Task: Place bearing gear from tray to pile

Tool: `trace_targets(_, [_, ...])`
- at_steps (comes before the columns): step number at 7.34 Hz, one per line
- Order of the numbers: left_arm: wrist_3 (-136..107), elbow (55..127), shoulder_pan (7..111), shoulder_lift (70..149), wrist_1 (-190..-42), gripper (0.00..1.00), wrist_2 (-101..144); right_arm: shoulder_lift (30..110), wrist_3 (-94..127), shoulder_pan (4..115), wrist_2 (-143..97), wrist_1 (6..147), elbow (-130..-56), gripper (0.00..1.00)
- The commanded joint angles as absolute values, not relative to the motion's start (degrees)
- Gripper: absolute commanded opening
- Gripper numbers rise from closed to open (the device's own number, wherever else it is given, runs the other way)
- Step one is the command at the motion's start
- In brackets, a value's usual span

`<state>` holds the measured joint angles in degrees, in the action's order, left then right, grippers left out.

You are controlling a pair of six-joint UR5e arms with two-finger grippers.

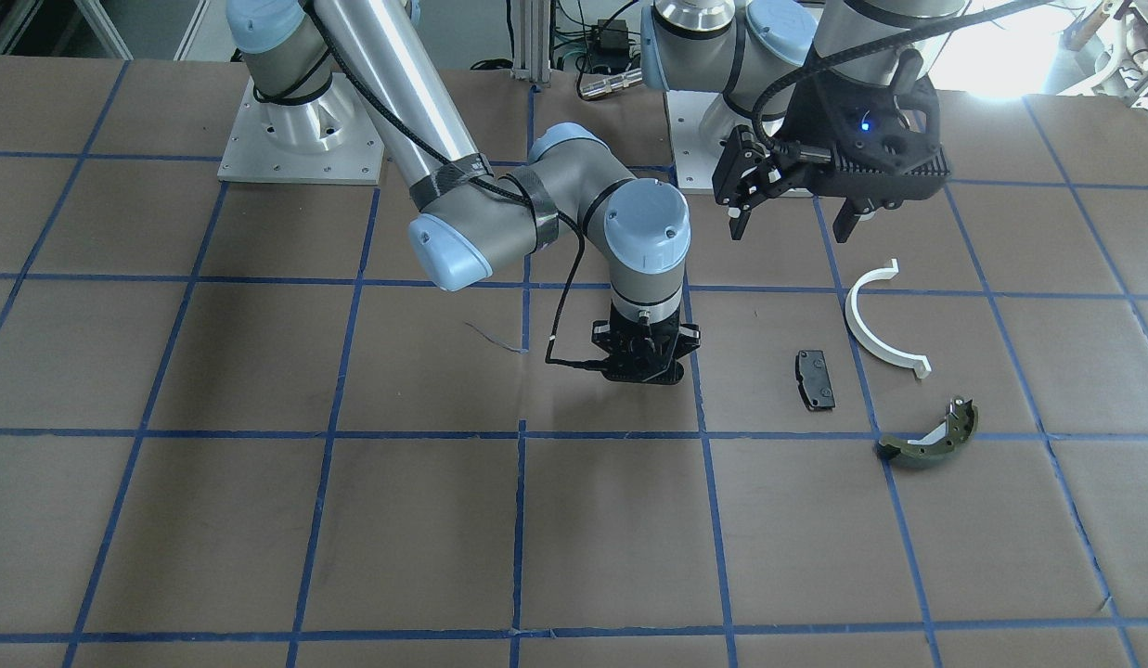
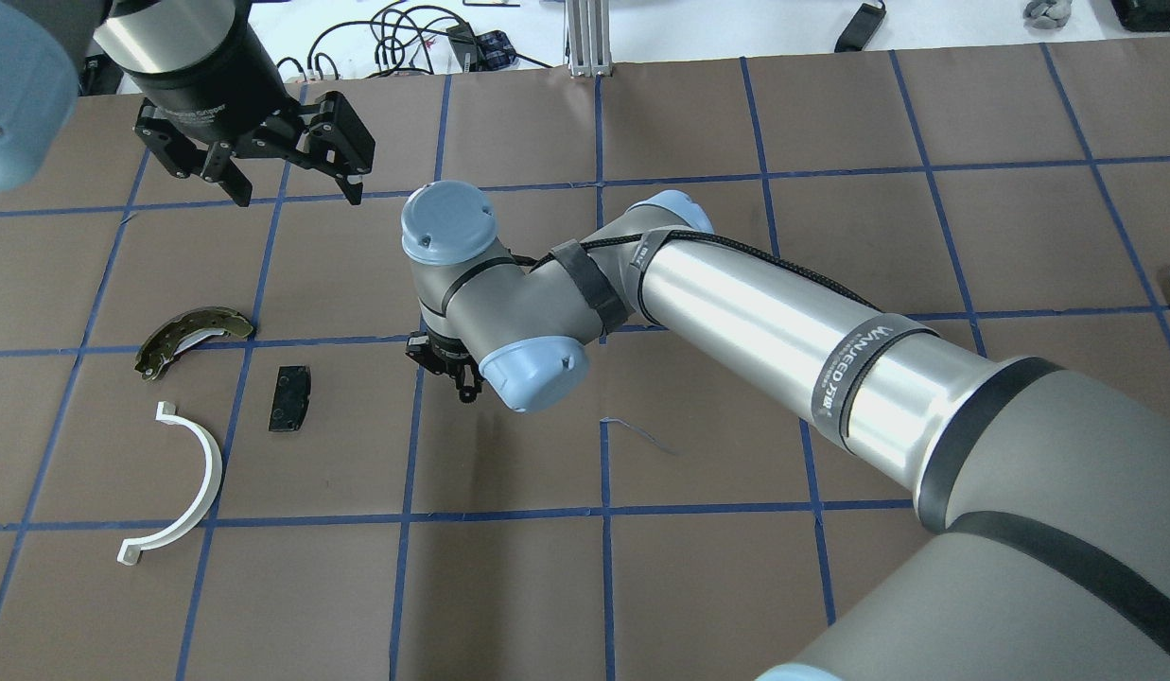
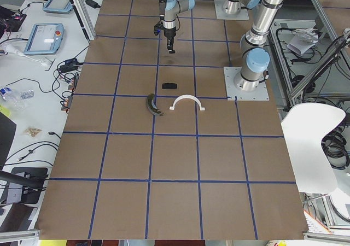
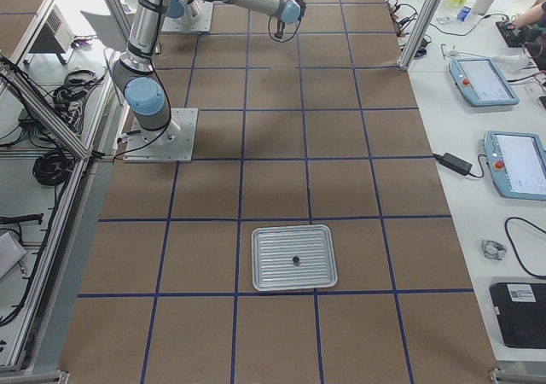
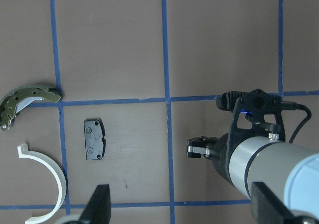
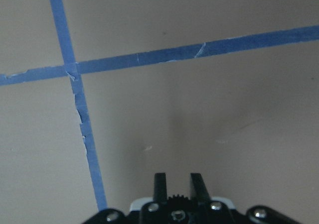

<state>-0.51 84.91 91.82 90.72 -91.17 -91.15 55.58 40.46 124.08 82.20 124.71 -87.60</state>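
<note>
We see the right claw (image 6: 177, 178) pointing down, low over the table (image 1: 258, 520), near the middle of the front-facing view. In its own wrist view the two fingers stand close together at the bottom edge of the frame. A small dark toothed part, the bearing gear (image 6: 175, 200), sits pinched between them, so this claw is closed on the gear. Under it lies bare brown table, with a crossing of blue tape lines (image 6: 70, 67) in the upper left of that view. Whether the fingertips touch the table we cannot tell.

The left claw (image 2: 296, 194) hangs in the upper left of the overhead view, held up off the table. Its fingers are spread wide with nothing between them.

The pile (image 5: 94, 139) lies in the left part of the overhead view, to the left of the right claw and apart from it. It has three loose parts, none touching another. The black pad (image 2: 289, 398) is nearest the right claw. The olive-green shoe (image 2: 178, 328) lies above and left of the pad. The white half-ring (image 2: 212, 470) lies below and left of the pad, its open side facing left.

The tray (image 4: 273, 273) shows whole only in the right side view, in the lower middle of that frame, far from both claws. A small dark spot sits at its centre; we cannot make out what it is.
</note>
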Motion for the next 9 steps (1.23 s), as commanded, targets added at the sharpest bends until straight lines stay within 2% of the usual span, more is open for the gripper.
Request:
trace_targets(1, [-0.53, 84.9, 91.76, 90.88, -91.49, 1.0, -90.97, 55.99, 34.37, 121.83, 87.78, 123.58, -88.24, 0.0])
trace_targets(2, [0.08, 84.99, 91.76, 90.97, -91.49, 1.0, -91.14, 55.99, 34.37, 121.73, 87.89, 123.23, -88.5, 0.13])
trace_targets(3, [0.09, 84.9, 91.76, 91.23, -91.41, 1.0, -90.88, 56.07, 34.37, 121.47, 87.89, 123.57, -89.46, 0.46])
trace_targets(4, [-0.52, 84.82, 91.84, 92.19, -90.97, 1.0, -90.88, 56.77, 33.67, 119.64, 89.54, 123.23, -89.91, 0.99])
trace_targets(9, [-3.06, 85.43, 92.46, 92.63, -90.7, 1.0, -90.88, 72.49, 7.11, 96.64, 90.69, 101.82, -90.0, 1.0])
